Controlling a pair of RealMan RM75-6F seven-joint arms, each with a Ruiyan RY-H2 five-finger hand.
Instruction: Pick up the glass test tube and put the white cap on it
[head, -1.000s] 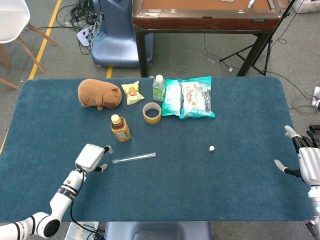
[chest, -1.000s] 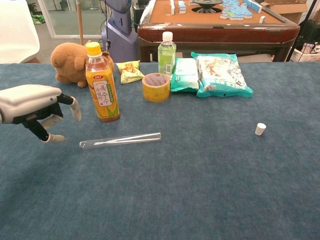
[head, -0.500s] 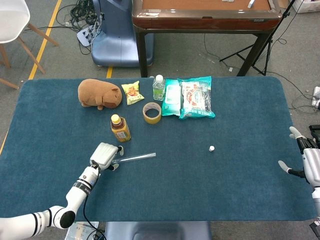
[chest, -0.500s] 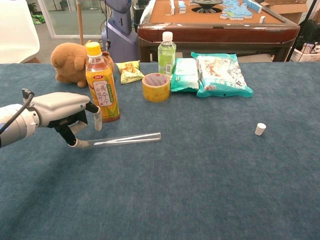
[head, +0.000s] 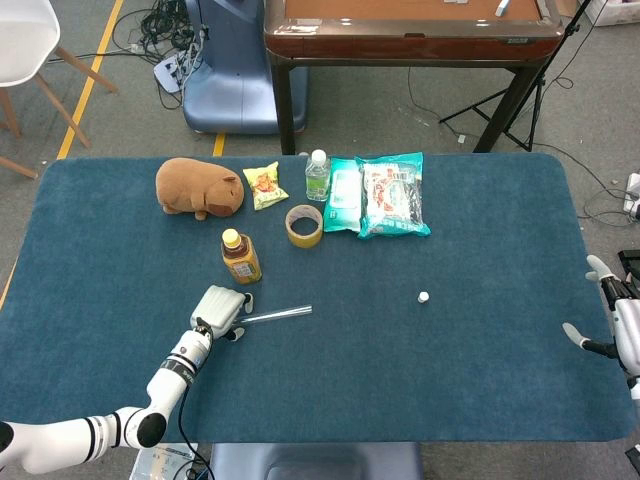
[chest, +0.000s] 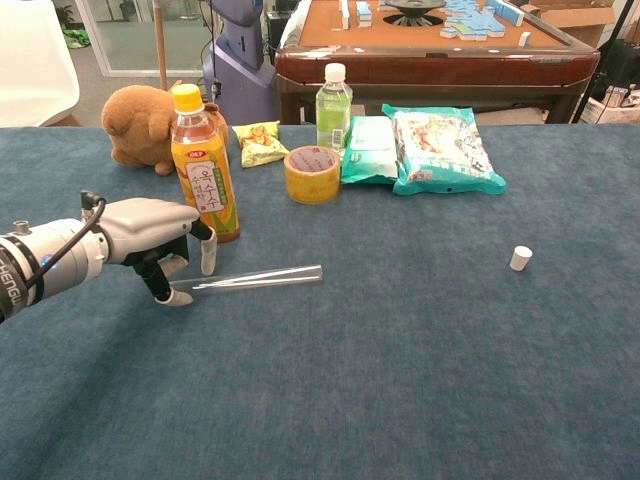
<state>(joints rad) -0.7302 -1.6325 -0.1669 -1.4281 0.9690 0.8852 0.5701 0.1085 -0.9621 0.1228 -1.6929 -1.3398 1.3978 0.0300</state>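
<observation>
The glass test tube (head: 275, 316) (chest: 260, 278) lies flat on the blue table cover, pointing left to right. My left hand (head: 221, 309) (chest: 150, 235) is at its left end, just in front of the juice bottle. A finger and the thumb stand apart on either side of that end, and the tube still rests on the cloth. The white cap (head: 424, 297) (chest: 520, 258) stands alone well to the right of the tube. My right hand (head: 618, 322) hovers at the table's right edge with fingers spread and nothing in it; only the head view shows it.
An orange juice bottle (head: 240, 257) (chest: 203, 170) stands right behind my left hand. Further back are a tape roll (head: 304, 225) (chest: 312, 174), a brown plush (head: 198, 187) (chest: 140, 125), a green bottle (head: 317, 175) (chest: 334, 107) and snack packs (head: 392, 195) (chest: 445, 148).
My left hand has slid right across the cloth until its fingers straddle the tube's left end. The right hand has drifted slightly toward the right edge. The tube and cap have not moved.
</observation>
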